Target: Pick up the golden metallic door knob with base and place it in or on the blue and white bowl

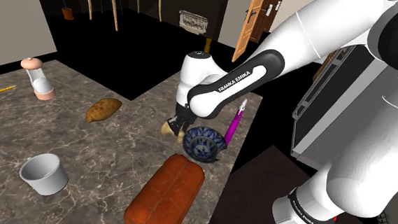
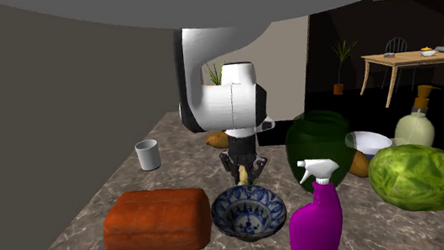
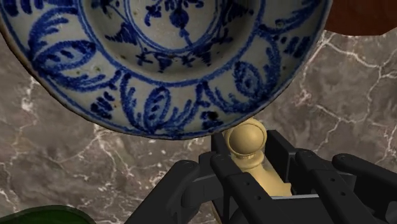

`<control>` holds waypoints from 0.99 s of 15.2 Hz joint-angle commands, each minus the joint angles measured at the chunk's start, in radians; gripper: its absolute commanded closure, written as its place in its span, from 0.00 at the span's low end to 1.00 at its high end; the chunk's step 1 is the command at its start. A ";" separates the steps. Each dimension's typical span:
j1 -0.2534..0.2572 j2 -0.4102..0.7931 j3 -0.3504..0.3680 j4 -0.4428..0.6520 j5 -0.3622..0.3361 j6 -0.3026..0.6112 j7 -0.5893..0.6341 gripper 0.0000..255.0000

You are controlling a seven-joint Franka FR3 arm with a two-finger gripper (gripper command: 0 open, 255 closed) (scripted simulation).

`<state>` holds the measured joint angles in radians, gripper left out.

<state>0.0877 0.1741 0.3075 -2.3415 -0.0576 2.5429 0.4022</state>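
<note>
Gripper (image 3: 249,164) around door knob (image 3: 247,141), beside bowl (image 3: 70,57)

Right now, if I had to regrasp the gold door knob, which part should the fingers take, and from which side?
The narrow neck behind the round head, as the gripper clasps the door knob now: fingers across the stem, coming from the base end, head jutting past the fingertips toward the bowl. The ball itself would likely slip from flat pads.
</note>
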 commanded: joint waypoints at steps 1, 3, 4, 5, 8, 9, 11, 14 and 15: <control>-0.002 -0.018 0.004 0.007 0.010 -0.025 -0.006 1.00; -0.004 -0.041 0.007 0.012 0.022 -0.051 -0.014 1.00; -0.005 -0.052 0.009 0.014 0.028 -0.064 -0.018 1.00; -0.006 -0.062 0.010 0.017 0.034 -0.077 -0.022 1.00; -0.008 -0.094 0.013 0.027 0.049 -0.116 -0.032 1.00; -0.009 -0.104 0.013 0.030 0.054 -0.129 -0.036 1.00; -0.009 -0.123 0.014 0.039 0.063 -0.156 -0.042 1.00; -0.010 -0.151 0.015 0.052 0.075 -0.196 -0.050 1.00; -0.011 -0.159 0.015 0.057 0.079 -0.209 -0.052 1.00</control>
<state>0.0774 0.0230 0.3224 -2.2871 0.0174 2.3448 0.3527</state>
